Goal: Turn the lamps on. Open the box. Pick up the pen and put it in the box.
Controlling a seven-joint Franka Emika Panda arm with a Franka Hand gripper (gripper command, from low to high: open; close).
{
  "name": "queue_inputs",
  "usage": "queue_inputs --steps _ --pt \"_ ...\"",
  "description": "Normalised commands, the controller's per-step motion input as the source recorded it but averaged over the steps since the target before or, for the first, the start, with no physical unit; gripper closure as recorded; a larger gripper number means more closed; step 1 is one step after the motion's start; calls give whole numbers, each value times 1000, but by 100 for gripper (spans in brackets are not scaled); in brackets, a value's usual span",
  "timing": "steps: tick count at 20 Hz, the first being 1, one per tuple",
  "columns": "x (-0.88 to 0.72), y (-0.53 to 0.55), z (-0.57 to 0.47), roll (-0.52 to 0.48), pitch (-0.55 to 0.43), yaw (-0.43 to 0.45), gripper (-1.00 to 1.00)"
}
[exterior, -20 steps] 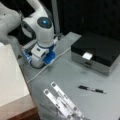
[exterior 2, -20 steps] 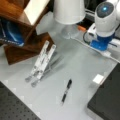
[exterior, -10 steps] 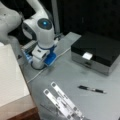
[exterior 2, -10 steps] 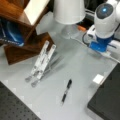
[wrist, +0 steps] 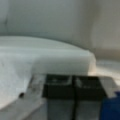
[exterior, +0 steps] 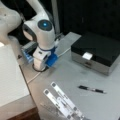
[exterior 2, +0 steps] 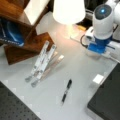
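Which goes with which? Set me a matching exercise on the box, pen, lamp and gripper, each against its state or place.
Things:
1. box
2. pen
3. lamp
4. gripper

States or places:
a. lit, shade glowing
b. lid shut
c. down at the table beside the lamp, apart from the pen
d. lying flat on the table, between box and white strips

Pairs: 1-b, 2-d, 3-a, 4-c.

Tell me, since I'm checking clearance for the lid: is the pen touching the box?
Apart. In a front view the pen lies on bare table well clear of the closed box.
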Motion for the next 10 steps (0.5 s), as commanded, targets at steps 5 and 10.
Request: queue_inputs --steps 5,10 --pt "-1000 -206 -356 119 -588 -66 100" --pt "-961 -191 -73 76 -537 -76 100"
